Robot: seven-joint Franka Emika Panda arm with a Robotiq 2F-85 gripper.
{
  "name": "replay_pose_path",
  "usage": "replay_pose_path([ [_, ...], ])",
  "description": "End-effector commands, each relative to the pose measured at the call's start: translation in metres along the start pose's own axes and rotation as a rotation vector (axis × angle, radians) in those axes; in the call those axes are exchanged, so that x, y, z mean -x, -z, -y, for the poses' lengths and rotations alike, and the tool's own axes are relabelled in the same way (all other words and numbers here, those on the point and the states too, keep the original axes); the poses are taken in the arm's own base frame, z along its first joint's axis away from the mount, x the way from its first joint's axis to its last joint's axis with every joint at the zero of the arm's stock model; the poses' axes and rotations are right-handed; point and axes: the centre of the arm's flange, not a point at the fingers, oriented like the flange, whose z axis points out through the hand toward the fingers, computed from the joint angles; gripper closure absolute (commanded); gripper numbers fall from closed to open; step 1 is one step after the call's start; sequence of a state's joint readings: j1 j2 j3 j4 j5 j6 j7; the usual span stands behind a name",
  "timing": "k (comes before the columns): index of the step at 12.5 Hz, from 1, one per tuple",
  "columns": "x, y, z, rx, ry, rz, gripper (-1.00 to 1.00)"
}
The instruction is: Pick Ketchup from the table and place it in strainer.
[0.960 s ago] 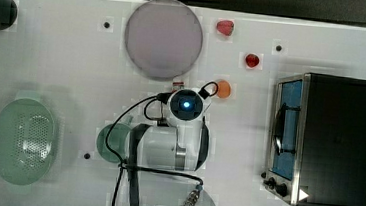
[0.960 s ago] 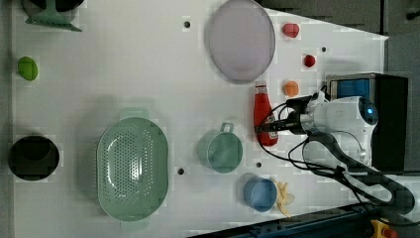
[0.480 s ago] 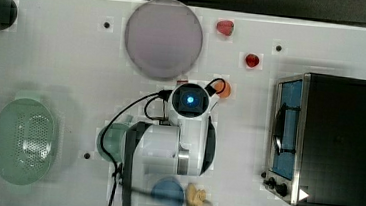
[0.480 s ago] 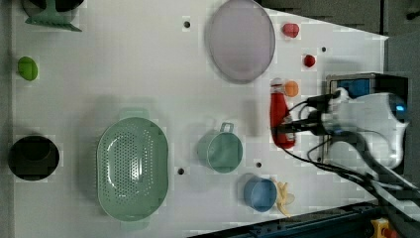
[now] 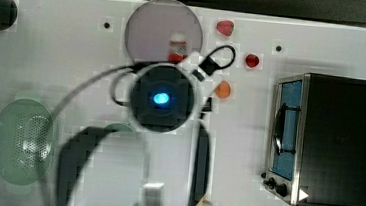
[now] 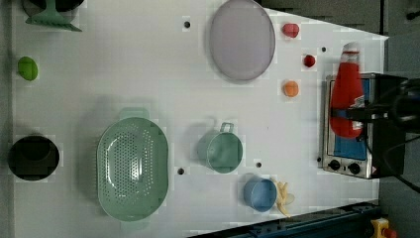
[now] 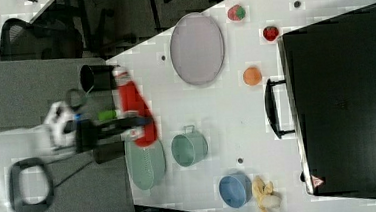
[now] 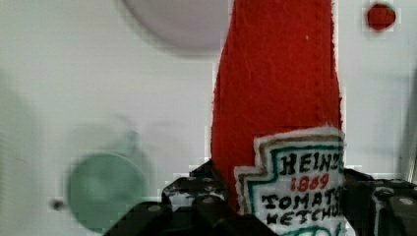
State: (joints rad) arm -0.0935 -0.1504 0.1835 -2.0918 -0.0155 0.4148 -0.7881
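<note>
In the top view the arm hangs over the middle of the worktop (image 5: 65, 47), and the Ketchup (image 5: 177, 48) pokes out from under it, cap end over the grey-lilac plate (image 5: 147, 27); the strainer (image 5: 22, 141) sits well apart by the top view's left edge, so a long carry is left, and I judge a slip most likely along it. In the left view the bottle is lifted clear of the worktop, with the pincer (image 6: 352, 113) clamped across its lower body, and the green cup (image 6: 221, 150) stands between it and the strainer; a low pass could knock the cup. In the right view the bottle hangs tilted in the grip above the strainer's side of the worktop, so it could swing or land across the rim. In the wrist view the soft red body bulges between the dark fingers (image 8: 196, 196), and the label reads "HEINZ", "1869", "TOMATO KETCHUP".
</note>
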Motion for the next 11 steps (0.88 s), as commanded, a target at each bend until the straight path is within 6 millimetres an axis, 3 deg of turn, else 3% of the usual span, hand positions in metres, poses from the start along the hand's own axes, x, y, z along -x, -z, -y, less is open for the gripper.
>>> replay_pose_path([
  [1, 0.01, -0.023, 0.125, -0.012, -0.07, 0.08, -0.24],
  [4, 0.027, -0.029, 0.215, -0.009, -0.165, 0.077, -0.24],
  [7, 0.046, -0.056, 0.299, -0.078, -0.191, 0.052, -0.24],
  [9, 0.056, -0.081, 0.344, -0.154, -0.264, 0.058, -0.24],
  [11, 0.064, -0.114, 0.373, -0.206, -0.322, 0.11, -0.32],
])
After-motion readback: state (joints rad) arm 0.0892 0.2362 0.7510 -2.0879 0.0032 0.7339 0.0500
